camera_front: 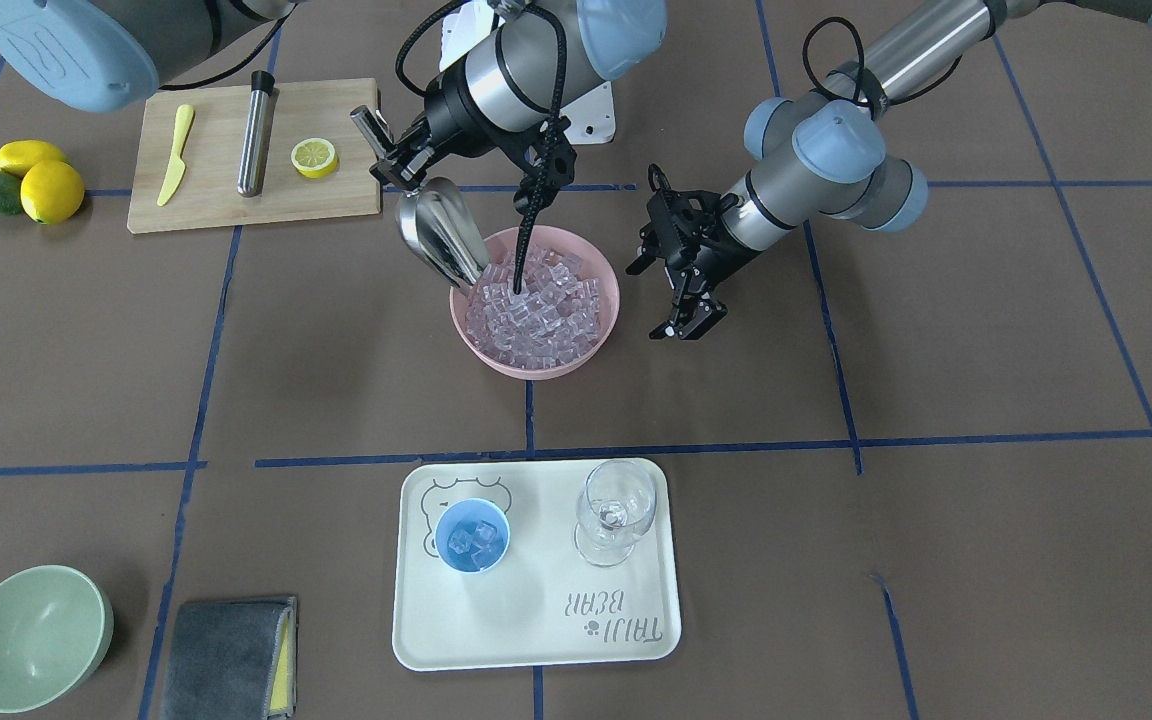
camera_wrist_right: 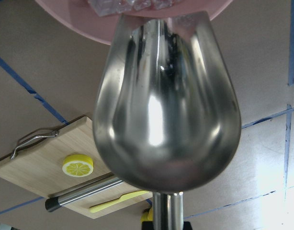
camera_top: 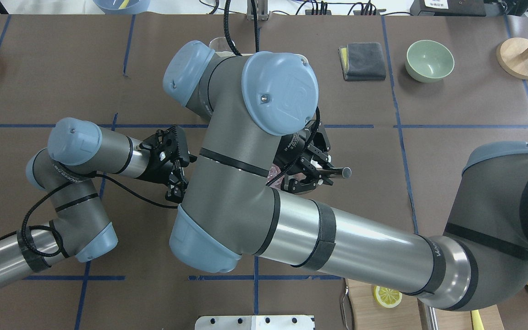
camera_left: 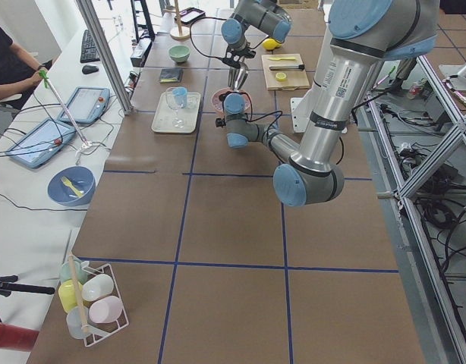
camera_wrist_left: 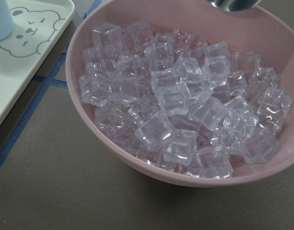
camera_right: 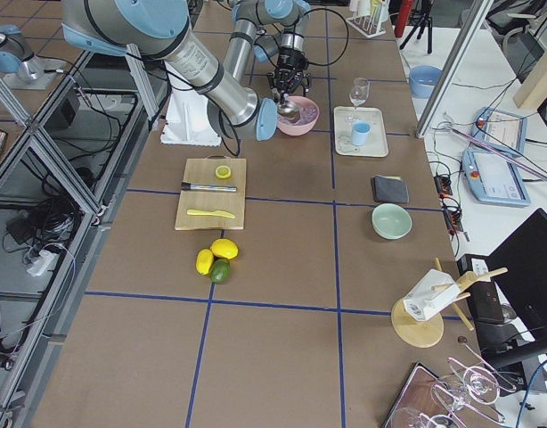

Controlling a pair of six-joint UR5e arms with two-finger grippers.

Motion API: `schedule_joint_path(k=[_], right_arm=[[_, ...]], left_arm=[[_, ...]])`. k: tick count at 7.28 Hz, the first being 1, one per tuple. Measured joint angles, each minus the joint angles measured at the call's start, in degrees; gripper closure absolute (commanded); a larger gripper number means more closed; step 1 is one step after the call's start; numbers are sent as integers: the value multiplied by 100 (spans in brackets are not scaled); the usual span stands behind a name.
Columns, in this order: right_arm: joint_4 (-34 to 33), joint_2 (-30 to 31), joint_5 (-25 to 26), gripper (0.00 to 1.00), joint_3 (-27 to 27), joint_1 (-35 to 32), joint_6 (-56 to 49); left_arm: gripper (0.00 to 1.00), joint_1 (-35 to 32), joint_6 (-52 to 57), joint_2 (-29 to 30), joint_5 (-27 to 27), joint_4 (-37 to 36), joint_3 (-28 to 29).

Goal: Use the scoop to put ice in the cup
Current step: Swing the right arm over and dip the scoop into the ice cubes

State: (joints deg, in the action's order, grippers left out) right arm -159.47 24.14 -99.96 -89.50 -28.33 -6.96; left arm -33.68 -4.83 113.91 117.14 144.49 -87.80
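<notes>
My right gripper (camera_front: 389, 166) is shut on the thin rod handle of the steel scoop (camera_front: 439, 234). The scoop is tilted down, its tip at the rim of the pink bowl (camera_front: 608, 268) and above the ice (camera_front: 536, 300). In the right wrist view the scoop's (camera_wrist_right: 166, 105) trough looks empty. My left gripper (camera_front: 684, 322) is open and empty, beside the bowl. The light-blue cup (camera_front: 472, 536) stands on the white tray (camera_front: 536, 640) with a few ice cubes in it. The left wrist view shows the heaped ice (camera_wrist_left: 180, 115) close up.
A clear wine glass (camera_front: 616, 510) stands on the tray next to the cup. A cutting board (camera_front: 226, 205) holds a yellow knife, a steel cylinder and a lemon half. Lemons (camera_front: 51, 190), a green bowl (camera_front: 34, 637) and a grey cloth (camera_front: 231, 657) lie on the view's left side.
</notes>
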Motion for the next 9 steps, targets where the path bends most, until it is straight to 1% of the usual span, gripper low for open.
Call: schedule_joint_path(k=[3, 6, 9], right_arm=[[88, -60, 54, 100, 335, 136, -124], [456, -94, 97, 100, 714, 158, -155], [788, 8, 72, 100, 771, 172, -165]], left_arm=[[0, 2, 0, -6, -6, 6, 8], [0, 2, 0, -8, -7, 9, 7], [0, 2, 0, -9, -7, 9, 1]])
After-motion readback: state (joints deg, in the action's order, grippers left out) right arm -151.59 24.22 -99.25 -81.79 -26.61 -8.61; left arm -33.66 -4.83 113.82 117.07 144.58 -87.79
